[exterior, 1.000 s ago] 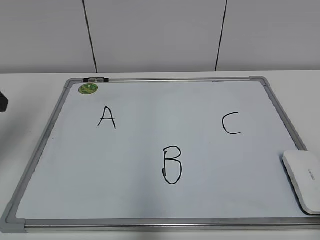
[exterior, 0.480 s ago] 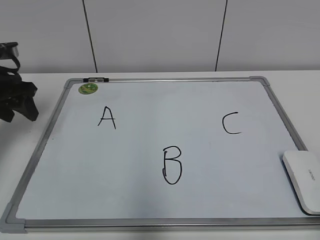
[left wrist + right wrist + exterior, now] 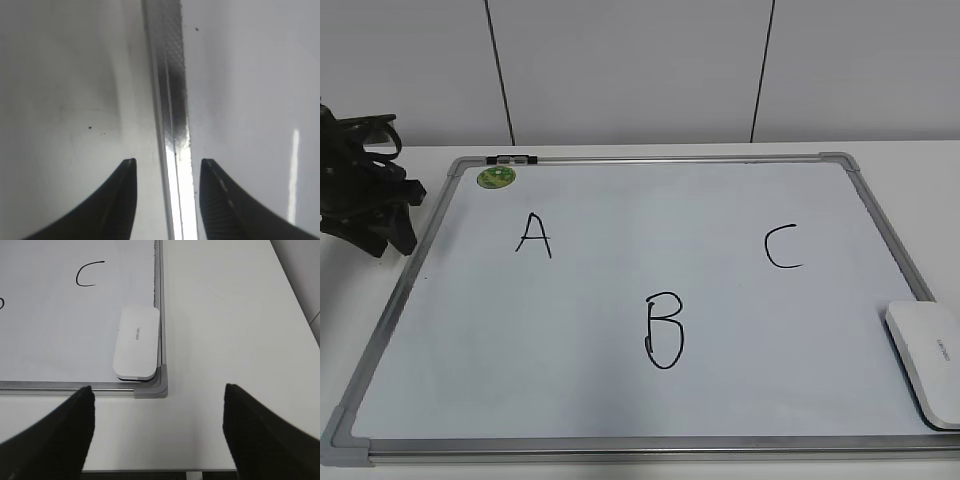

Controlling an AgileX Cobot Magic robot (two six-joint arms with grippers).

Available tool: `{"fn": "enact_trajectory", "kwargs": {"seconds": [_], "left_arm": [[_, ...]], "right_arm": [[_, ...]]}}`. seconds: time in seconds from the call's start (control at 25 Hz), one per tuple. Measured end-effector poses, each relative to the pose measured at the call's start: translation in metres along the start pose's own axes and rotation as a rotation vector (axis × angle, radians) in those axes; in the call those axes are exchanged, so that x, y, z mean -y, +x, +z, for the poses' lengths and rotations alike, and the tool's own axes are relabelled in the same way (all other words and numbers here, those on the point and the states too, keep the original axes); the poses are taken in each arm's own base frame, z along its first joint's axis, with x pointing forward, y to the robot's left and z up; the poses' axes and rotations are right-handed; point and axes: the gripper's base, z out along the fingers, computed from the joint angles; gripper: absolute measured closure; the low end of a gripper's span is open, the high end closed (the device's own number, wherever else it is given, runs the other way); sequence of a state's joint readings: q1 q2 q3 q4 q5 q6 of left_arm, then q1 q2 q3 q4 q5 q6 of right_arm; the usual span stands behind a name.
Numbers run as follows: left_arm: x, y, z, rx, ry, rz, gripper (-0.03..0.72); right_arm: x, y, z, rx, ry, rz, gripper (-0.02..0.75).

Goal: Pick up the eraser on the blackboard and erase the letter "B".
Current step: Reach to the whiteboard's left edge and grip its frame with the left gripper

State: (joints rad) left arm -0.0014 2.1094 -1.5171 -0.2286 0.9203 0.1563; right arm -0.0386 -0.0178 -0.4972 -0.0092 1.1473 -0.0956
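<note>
The blackboard (image 3: 620, 300) is a white board with a silver frame, lying flat on the table. The black letter "B" (image 3: 664, 331) is at its lower middle, between "A" (image 3: 534, 235) and "C" (image 3: 783, 247). The white eraser (image 3: 926, 361) lies on the board's near right corner; the right wrist view shows it (image 3: 136, 341) against the frame. My left gripper (image 3: 382, 225) is open and empty at the board's left edge, its jaws (image 3: 167, 165) astride the frame (image 3: 172, 100). My right gripper (image 3: 157, 390) is open wide and empty, above bare table short of the eraser.
A round green sticker (image 3: 496, 177) and a small black clip (image 3: 512, 159) sit at the board's far left corner. A white wall with dark seams stands behind. The table's near edge (image 3: 150, 471) shows below the right gripper.
The left arm has come into view from the left and moved right to the board's left edge. The eraser and the letters have not moved.
</note>
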Motion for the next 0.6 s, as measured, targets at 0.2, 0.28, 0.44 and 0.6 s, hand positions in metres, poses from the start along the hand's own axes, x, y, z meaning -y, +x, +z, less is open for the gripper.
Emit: {"fn": "enact_trajectory", "kwargs": {"seconds": [0.2, 0.28, 0.44, 0.6], "left_arm": [[-0.003, 0.001, 0.016, -0.035, 0.004, -0.009, 0.385], [-0.003, 0.002, 0.021, -0.047, 0.004, -0.011, 0.387], [-0.004, 0.001, 0.022, -0.048, 0.004, -0.011, 0.392], [-0.004, 0.001, 0.022, -0.044, 0.004, -0.011, 0.423]], "right_arm": [[0.000, 0.000, 0.000, 0.000, 0.000, 0.000, 0.146], [0.000, 0.000, 0.000, 0.000, 0.000, 0.000, 0.146], [0.000, 0.000, 0.000, 0.000, 0.000, 0.000, 0.146], [0.000, 0.000, 0.000, 0.000, 0.000, 0.000, 0.146]]}}
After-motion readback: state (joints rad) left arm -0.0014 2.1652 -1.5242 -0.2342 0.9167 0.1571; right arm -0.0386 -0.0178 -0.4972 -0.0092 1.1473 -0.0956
